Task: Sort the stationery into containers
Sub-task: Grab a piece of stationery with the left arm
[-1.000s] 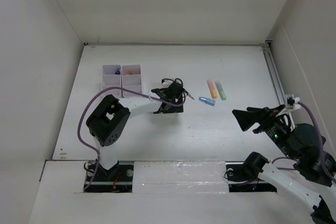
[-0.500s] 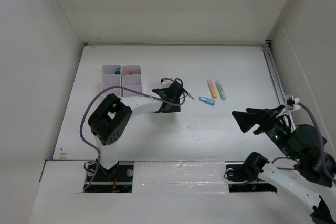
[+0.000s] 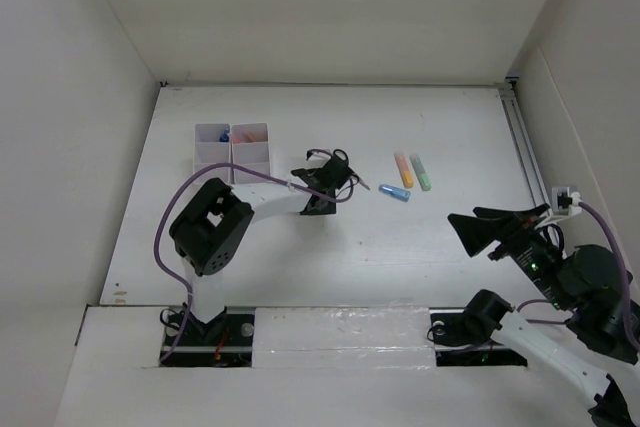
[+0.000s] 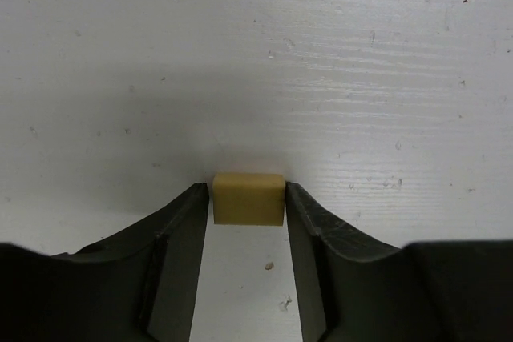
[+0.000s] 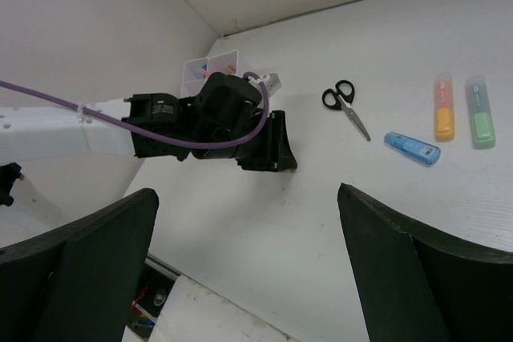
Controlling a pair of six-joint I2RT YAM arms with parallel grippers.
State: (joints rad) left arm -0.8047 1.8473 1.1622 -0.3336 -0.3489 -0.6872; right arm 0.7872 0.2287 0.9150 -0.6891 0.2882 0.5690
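Observation:
My left gripper (image 3: 318,205) points down at the table, its jaws closed against both sides of the small yellow eraser (image 4: 248,202), which rests on the white surface. The black-handled scissors (image 3: 338,161) lie just beyond that wrist. Farther right are the orange marker (image 3: 403,169), green marker (image 3: 421,172) and blue marker (image 3: 394,193). The white organizer (image 3: 232,147) stands at the back left, holding a blue-capped bottle (image 3: 223,135) and pink pens (image 3: 243,136). My right gripper (image 3: 470,229) hovers open at the right with nothing between its fingers.
The white table (image 3: 330,247) is enclosed by walls on the left, back and right. A metal rail (image 3: 525,152) runs along the right edge. The purple cable (image 3: 170,217) loops off the left arm near its base.
The left jaws have closed in from wide apart onto the eraser, and that gripper edged slightly nearer. The right arm drifted a little toward the near right.

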